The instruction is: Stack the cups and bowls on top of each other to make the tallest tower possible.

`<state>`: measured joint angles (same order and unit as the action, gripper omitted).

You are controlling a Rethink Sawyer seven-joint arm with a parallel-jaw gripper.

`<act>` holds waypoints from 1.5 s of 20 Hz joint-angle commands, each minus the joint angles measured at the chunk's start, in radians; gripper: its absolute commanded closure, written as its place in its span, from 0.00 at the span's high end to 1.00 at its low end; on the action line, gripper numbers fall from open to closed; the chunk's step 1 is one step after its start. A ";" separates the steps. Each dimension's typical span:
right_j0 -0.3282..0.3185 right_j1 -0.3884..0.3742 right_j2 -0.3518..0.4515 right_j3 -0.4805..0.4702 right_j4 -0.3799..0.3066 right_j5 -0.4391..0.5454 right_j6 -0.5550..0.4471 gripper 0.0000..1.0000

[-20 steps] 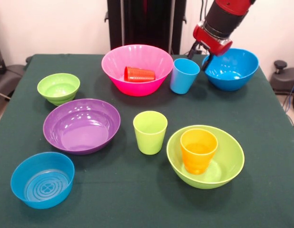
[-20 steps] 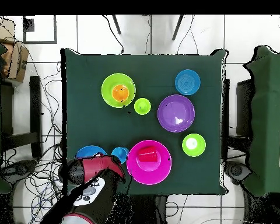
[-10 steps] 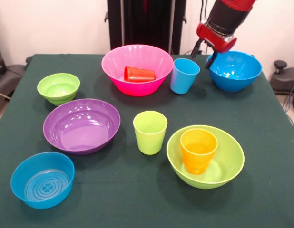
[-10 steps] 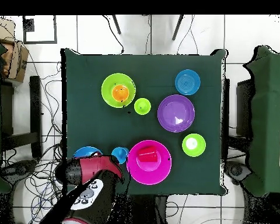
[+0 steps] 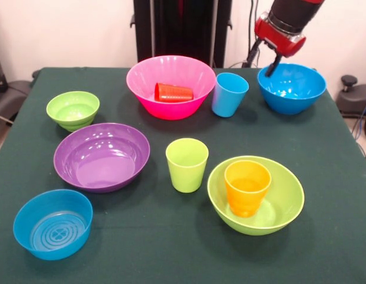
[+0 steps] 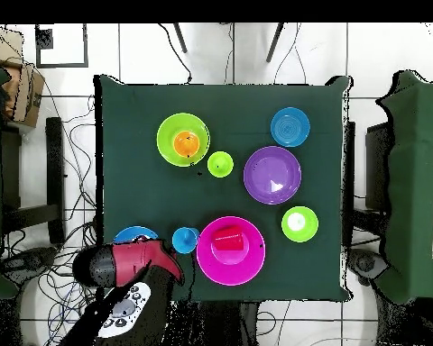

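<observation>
Gripper (image 5: 264, 56): above the far rim of the large blue bowl (image 5: 291, 87), fingers apart, grasping nothing.
Tower so far: orange cup (image 5: 247, 187) upright inside the large lime green bowl (image 5: 286, 204), near the table's front edge (probably the base).
Red cup (image 5: 173, 92): on its side in the pink bowl (image 5: 169, 72).
Remaining pieces: spread singly across the table (image 5: 171, 254).
</observation>
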<state>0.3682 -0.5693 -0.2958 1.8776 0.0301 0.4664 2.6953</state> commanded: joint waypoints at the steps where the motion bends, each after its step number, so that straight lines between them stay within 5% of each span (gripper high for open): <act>1: -0.010 0.001 0.147 -0.060 0.043 0.069 0.044 1.00; 8: -0.074 0.041 0.221 0.000 -0.001 -0.110 -0.002 1.00; 12: -0.057 0.083 0.213 -0.006 -0.042 -0.169 0.005 1.00; 30: -0.017 0.116 0.182 -0.030 -0.091 -0.182 -0.003 1.00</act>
<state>0.3321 -0.4972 -0.2143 1.8775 -0.0146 0.3284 2.6951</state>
